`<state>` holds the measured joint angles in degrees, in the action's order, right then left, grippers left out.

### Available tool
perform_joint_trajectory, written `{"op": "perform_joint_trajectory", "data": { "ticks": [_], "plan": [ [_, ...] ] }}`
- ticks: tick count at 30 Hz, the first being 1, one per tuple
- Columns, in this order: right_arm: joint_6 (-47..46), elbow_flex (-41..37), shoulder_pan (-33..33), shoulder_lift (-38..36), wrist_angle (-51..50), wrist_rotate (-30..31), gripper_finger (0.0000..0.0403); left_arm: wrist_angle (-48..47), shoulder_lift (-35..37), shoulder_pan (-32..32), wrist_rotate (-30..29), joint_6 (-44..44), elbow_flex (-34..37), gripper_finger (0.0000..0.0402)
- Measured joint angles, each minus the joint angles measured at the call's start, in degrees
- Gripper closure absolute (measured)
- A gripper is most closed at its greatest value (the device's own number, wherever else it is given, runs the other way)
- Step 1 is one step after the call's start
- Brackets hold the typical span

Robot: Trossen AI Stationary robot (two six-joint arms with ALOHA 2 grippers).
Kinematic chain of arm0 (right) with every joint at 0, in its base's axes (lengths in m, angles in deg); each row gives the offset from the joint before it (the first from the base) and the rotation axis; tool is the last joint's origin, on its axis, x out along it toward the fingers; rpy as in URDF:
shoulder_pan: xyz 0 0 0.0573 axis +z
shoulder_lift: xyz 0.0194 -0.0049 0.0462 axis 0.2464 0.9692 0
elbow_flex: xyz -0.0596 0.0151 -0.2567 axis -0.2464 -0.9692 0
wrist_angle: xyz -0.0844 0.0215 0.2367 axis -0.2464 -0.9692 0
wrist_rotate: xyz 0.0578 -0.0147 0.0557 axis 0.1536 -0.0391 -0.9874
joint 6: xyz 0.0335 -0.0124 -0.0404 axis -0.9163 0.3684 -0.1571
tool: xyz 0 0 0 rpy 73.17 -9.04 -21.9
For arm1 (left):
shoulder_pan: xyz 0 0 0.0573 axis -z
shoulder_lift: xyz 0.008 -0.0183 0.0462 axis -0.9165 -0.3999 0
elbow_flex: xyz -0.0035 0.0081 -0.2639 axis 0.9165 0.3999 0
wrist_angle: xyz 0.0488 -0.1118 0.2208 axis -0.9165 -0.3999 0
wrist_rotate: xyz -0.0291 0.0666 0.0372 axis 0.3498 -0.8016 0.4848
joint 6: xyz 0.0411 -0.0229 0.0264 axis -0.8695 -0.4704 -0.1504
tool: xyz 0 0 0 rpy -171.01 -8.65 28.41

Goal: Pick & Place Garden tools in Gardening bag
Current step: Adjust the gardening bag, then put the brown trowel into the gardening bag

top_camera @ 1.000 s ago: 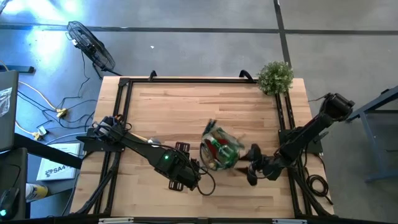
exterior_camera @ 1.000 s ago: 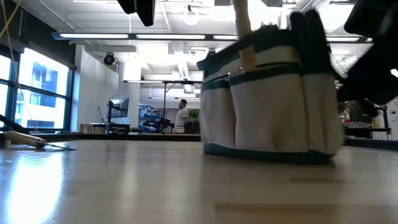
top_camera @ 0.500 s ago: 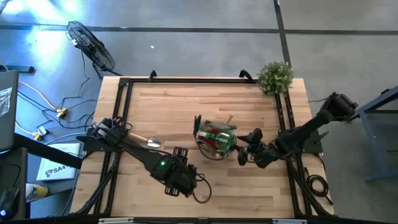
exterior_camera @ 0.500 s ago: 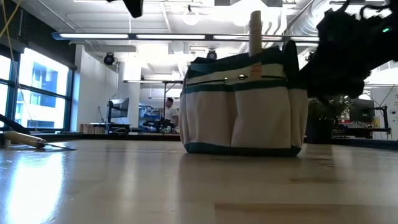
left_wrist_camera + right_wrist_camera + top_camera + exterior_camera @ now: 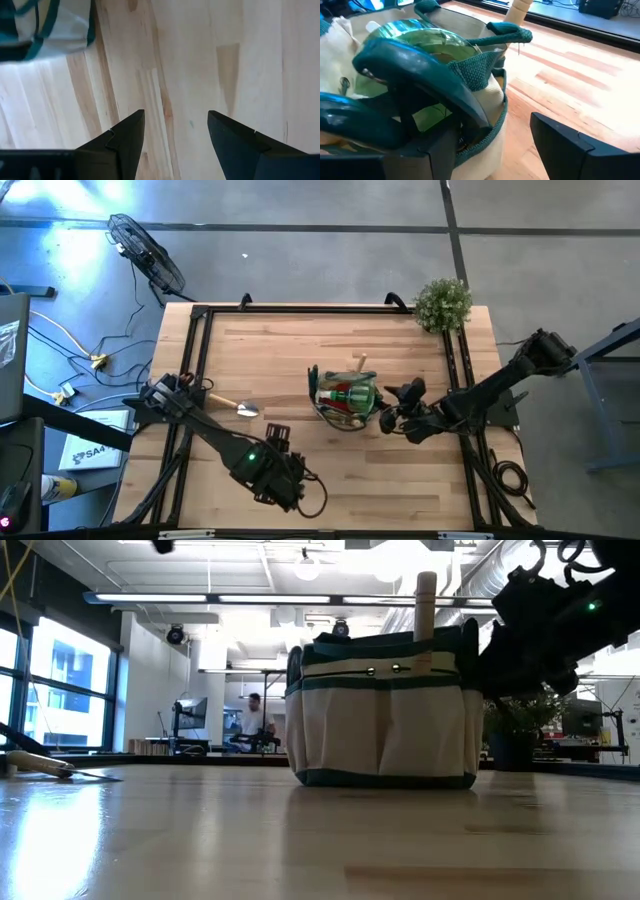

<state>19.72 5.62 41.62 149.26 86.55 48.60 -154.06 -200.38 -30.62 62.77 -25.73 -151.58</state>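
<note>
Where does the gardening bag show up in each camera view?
High view: gardening bag at table centre, just left of the right gripper.
Low view: bag stands upright, centre-right, filling the middle of the picture.
Left wrist view: only a corner of the bag at the upper left.
Right wrist view: bag fills the left half, close up.
Shared landmark: the wooden handle sticking up from the bag, also seen in the low view and right wrist view.

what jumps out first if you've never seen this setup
The stuffed gardening bag standing mid-table, a wooden handle poking out of its top. The right gripper hangs open right beside it, while one trowel lies alone on the table's left side near the left arm.
</note>
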Motion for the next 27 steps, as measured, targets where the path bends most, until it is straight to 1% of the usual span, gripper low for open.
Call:
{"op": "perform_joint_trajectory", "data": {
  "ticks": [3,6,10,13,17,19,22,25,27],
  "plan": [
    [0.02,0.00,0.52,-0.80,-0.58,0.00,0.0172,-2.55,0.00,1.41,-0.29,3.68,0.00,0.0193],
    [0.06,0.00,2.49,-2.62,-0.60,1.20,0.0172,-3.19,0.01,2.92,-0.30,7.12,0.00,0.0193],
    [0.13,0.00,5.91,-6.54,-1.44,0.49,0.0172,-2.71,0.02,4.95,-0.30,8.68,0.00,0.0193],
    [-0.28,0.00,8.82,-9.66,-3.16,-3.76,0.0172,-2.69,0.02,6.03,-0.55,9.36,0.00,0.0193],
    [0.20,0.00,12.82,-13.19,-2.77,-13.18,0.0172,-3.48,0.02,7.01,-3.03,9.82,0.00,0.0193],
    [1.84,0.00,14.96,-14.26,-0.88,-17.48,0.0172,-4.52,0.02,7.05,-3.93,8.19,0.00,0.0193],
    [5.88,0.00,18.20,-14.72,4.88,-21.17,0.0172,-8.06,0.02,7.01,-6.54,9.33,0.02,0.0193],
    [11.85,0.00,21.15,-14.73,12.84,-24.01,0.0172,-7.53,0.11,6.42,-8.93,10.08,0.42,0.0193],
    [15.89,0.00,22.83,-14.71,18.81,-27.58,0.0172,-7.68,0.11,6.19,-9.91,8.30,0.63,0.0193]
  ]
}}
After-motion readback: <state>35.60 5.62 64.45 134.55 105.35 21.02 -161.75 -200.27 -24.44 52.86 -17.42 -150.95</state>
